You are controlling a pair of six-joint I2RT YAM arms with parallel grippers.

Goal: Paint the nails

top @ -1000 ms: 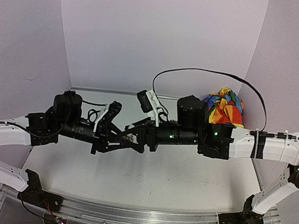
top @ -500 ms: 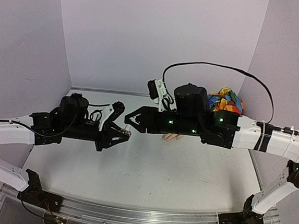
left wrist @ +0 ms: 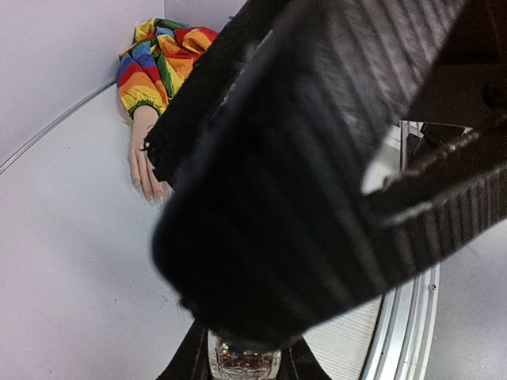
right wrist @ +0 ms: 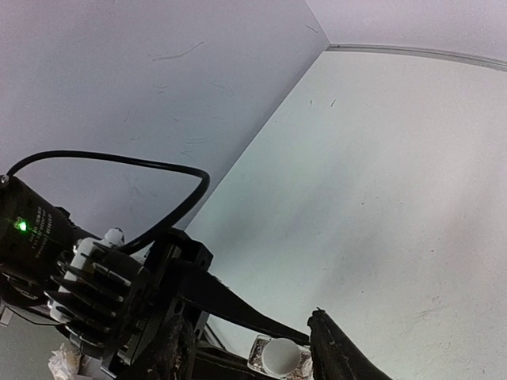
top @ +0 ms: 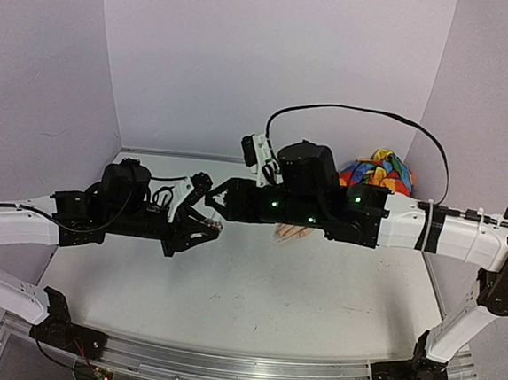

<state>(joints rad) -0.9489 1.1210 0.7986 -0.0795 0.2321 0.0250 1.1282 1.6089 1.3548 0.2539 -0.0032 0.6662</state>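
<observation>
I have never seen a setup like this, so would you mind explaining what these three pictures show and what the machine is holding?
These are two robot arms bolted at the near edge of a white table. The wide picture looks down from above and behind them. The other two come from a camera on each wrist. On the table lies a small mannequin hand in a rainbow sleeve. The left gripper is shut on a small bottle. The right gripper has its jaws either side of the bottle's white cap, apparently not yet gripping it. The big black shape in the left wrist picture is the right arm up close.
</observation>
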